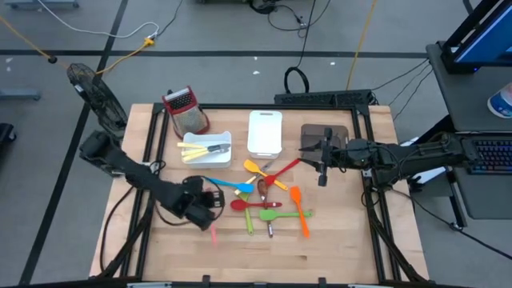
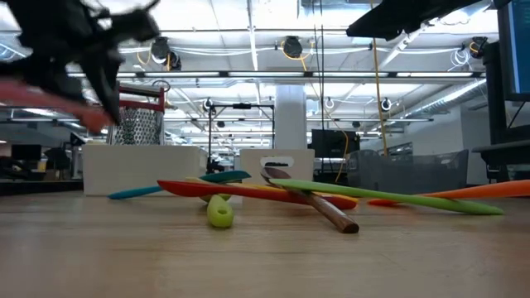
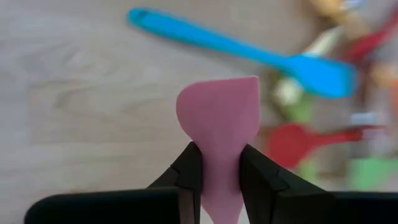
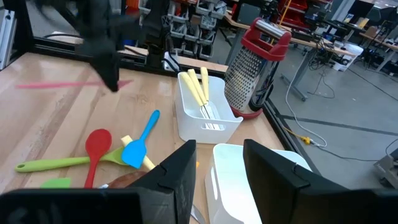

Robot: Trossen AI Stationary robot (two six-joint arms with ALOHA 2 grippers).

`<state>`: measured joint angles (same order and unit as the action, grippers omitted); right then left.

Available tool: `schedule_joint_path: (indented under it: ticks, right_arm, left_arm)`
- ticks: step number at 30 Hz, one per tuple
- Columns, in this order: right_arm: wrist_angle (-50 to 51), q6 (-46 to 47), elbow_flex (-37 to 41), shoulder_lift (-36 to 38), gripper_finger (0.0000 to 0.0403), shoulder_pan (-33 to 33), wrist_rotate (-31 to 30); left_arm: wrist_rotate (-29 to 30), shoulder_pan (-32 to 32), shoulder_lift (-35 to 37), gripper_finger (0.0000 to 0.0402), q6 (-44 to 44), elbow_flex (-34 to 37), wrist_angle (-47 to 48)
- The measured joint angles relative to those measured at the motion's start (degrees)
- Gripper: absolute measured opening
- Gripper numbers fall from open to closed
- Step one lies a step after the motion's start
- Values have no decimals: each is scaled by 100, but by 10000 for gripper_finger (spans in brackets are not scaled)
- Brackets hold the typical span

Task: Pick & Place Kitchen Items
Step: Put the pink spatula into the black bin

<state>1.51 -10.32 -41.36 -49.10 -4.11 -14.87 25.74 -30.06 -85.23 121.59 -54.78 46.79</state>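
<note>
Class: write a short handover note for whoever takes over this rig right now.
Left gripper: shut on the pink spatula, lifted off the table.
Right gripper: open, empty, hovering over the brown tray.
Done: yellow-handled utensils lie in the white bin.
Left: the pile of utensils mid-table, including the blue spatula, plus placing the pink one.
</note>
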Motion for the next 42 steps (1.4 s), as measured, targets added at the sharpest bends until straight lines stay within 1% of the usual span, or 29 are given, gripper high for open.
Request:
schedule_joint_path:
  ticks: [4, 8, 12, 15, 18, 21, 25, 28, 32, 34, 37, 39, 42]
  right_arm:
    - [1, -1, 0, 2, 130, -1, 0]
    - [1, -1, 0, 2, 130, 1, 0]
    - [1, 1, 0, 0, 130, 0, 0]
    - [-1, -1, 0, 2, 130, 1, 0]
    - [-2, -1, 0, 2, 130, 2, 0]
    - [-3, 0, 0, 1, 130, 0, 0]
    - [-38, 177, 0, -1, 130, 0, 1]
    - [-206, 480, 0, 2, 130, -1, 3]
    - [-626, 1063, 0, 1, 130, 2, 57]
    - [-841, 1398, 0, 1, 130, 25, 268]
    - [-1112, 1994, 0, -60, 130, 162, 734]
    - [-1245, 2359, 0, -197, 130, 321, 924]
    - [-1524, 2640, 2, -483, 130, 586, 1421]
  left_arm:
    - [606, 22, 628, 68, -505, -7, -205]
    - [1272, 150, 1058, 68, -1364, -9, -886]
    - [1632, 420, 1231, 68, -2611, -18, -2019]
    - [1638, 663, 1222, 68, -3774, -18, -3099]
    - [1346, 946, 1212, 68, -4941, -18, -4281]
    - [1033, 1241, 1198, 68, -5885, -18, -5199]
    - [688, 1682, 1206, 68, -6644, -20, -6052]
    - [337, 2085, 1204, 68, -6913, -19, -6280]
    - [-186, 2705, 1202, 68, -6990, -20, -6356]
    - [-532, 3019, 1192, 68, -7039, -20, -6421]
    - [-1083, 3466, 1049, 68, -7050, -24, -6826]
    - [-1450, 3708, 872, 68, -7041, -24, -7291]
    - [-1928, 3984, 535, 68, -6990, -29, -7933]
